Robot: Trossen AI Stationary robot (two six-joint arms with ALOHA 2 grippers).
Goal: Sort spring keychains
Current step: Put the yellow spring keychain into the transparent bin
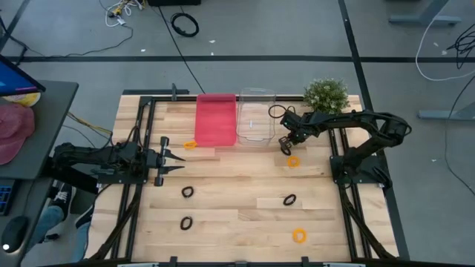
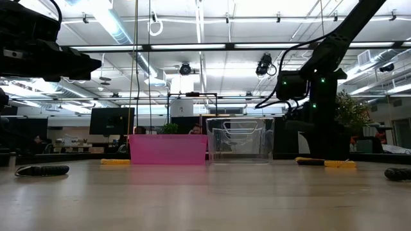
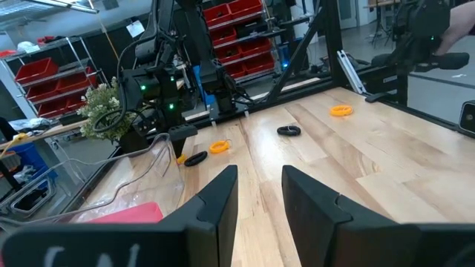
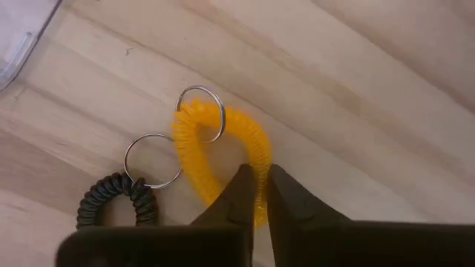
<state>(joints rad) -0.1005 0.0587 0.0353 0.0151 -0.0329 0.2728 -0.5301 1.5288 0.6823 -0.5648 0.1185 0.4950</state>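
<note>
An orange spring keychain [image 4: 223, 144] with a metal ring lies on the wooden table by the front right corner of the clear bin [image 1: 256, 117]. My right gripper [image 4: 257, 178] stands over it, pointing down, shut on its coil. Right beside it lies a black spring keychain [image 4: 119, 196] with its own ring. More lie loose: black ones [image 1: 187, 192], [image 1: 185, 222], [image 1: 289, 199] and orange ones [image 1: 299, 236], [image 1: 191, 144]. A pink bin [image 1: 216, 119] stands left of the clear one. My left gripper [image 1: 174, 159] waits level at the table's left, open, with nothing between its fingers. My right gripper pinches one side of the orange keychain's coiled loop [image 4: 260, 162] between its two fingers [image 4: 297, 204], on the part away from the metal ring. The fingers come from above, pointing down, across the coil. The keychain lies flat on the table.
A small potted plant [image 1: 326, 95] stands at the far right behind my right arm. Black frame rails [image 1: 141, 133] run along the table's left and right sides. Bare wood lies in the table's middle and near part between the loose keychains.
</note>
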